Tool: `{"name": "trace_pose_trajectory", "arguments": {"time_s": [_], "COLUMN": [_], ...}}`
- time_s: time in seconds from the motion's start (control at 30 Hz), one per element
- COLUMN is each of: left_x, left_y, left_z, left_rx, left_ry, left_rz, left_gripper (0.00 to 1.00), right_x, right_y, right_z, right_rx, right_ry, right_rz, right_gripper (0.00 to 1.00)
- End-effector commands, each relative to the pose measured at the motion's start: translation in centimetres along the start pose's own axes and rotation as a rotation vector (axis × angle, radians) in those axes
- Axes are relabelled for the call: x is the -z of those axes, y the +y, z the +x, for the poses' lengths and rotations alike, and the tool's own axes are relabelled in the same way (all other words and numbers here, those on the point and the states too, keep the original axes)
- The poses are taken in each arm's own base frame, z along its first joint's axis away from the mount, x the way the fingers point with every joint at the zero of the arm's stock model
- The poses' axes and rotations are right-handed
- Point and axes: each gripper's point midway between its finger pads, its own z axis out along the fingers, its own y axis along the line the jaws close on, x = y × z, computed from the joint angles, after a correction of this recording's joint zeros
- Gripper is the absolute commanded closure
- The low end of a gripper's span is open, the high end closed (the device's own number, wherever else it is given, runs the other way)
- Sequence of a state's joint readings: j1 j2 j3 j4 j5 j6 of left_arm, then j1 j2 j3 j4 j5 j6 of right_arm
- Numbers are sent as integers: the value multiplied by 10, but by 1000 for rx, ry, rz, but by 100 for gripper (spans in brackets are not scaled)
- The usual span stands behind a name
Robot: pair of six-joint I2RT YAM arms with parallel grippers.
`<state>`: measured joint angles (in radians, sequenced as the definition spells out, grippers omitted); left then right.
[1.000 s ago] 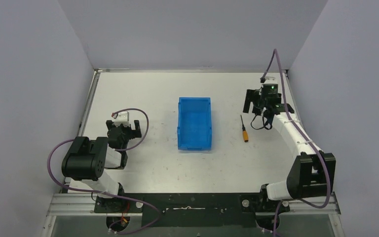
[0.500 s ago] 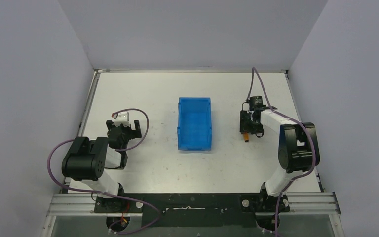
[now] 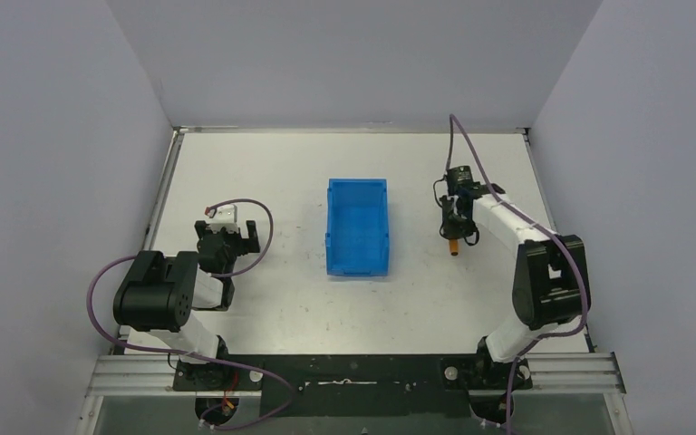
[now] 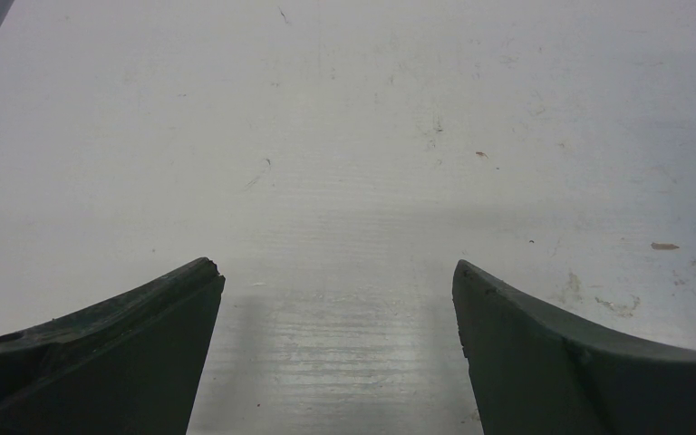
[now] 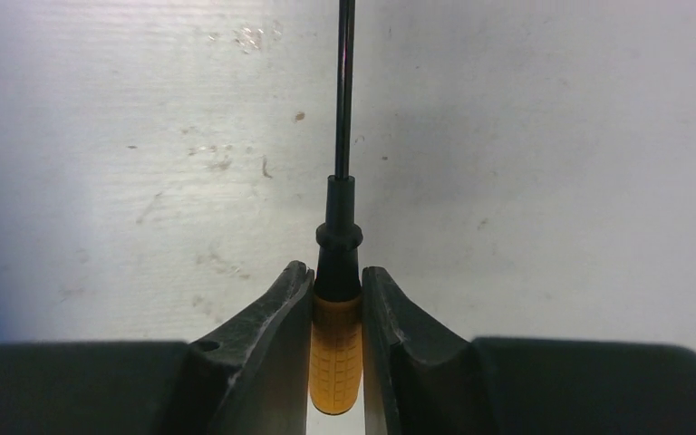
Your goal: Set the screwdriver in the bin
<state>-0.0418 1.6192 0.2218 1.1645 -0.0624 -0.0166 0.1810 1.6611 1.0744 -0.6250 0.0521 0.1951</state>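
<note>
Orange-handled screwdriver (image 5: 336,353) clamped by its handle in the right gripper (image 5: 336,270), shaft projecting forward past the fingertips, right of the bin (image 3: 357,227); left gripper (image 4: 334,267) spread wide, holding nothing.

The right end effector (image 5: 337,276) clamps the screwdriver (image 5: 339,231) by its orange handle, black shaft pointing ahead over the scuffed table (image 5: 553,136).

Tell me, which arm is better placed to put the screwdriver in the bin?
The right. The right tool is shut on the screwdriver by its handle, just right of the bin. The left tool is open over the table, holding nothing, on the bin's other side.
</note>
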Motion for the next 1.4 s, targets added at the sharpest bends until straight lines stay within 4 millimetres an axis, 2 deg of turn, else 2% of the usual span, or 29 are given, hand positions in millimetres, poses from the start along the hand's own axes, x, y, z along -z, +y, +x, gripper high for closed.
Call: {"name": "trace_pose_trajectory", "arguments": {"time_s": [0.0, 0.1, 0.17, 0.3, 0.4, 0.47, 0.57, 0.63, 0.7, 0.87, 1.07, 1.23, 1.3, 1.37], "left_x": [-7, -7, -7, -7, -7, -7, -7, -7, -7, -7, -7, -7, -7, -7], "left_y": [-1, -1, -1, -1, -1, -1, -1, -1, -1, -1, -1, -1, -1, -1], "left_z": [-29, -29, -28, -29, -28, -28, -28, -28, -28, -28, -29, -28, -28, -28], "left_rx": [3, 3, 3, 3, 3, 3, 3, 3, 4, 3, 2, 4, 3, 3], "left_ry": [-96, -97, -95, -96, -96, -96, -95, -95, -96, -95, -96, -94, -94, -96], "left_rz": [9, 9, 10, 10, 10, 10, 10, 9, 9, 10, 9, 9, 9, 10], "left_gripper": [3, 3, 3, 3, 3, 3, 3, 3, 3, 3, 3, 3, 3, 3], "right_x": [85, 124, 147, 185, 204, 213, 213, 203, 184, 128, 69, 43, 36, 30], "right_y": [-7, 4, 19, 68, 116, 150, 194, 218, 234, 257, 268, 264, 261, 259], "right_z": [-45, -59, -68, -85, -93, -94, -90, -86, -77, -52, -27, -20, -18, -15], "right_rx": [-61, -77, -86, -76, -41, -7, 49, 83, 116, 166, 235, 238, 232, 230], "right_ry": [-184, -258, -312, -411, -478, -505, -518, -506, -461, -348, -223, -194, -185, -173], "right_rz": [30, -12, -52, -177, -272, -335, -401, -427, -431, -414, -370, -317, -307, -297], "right_gripper": [100, 100, 100, 100, 100, 100, 100, 100, 100, 100, 100, 100, 93, 81]}}
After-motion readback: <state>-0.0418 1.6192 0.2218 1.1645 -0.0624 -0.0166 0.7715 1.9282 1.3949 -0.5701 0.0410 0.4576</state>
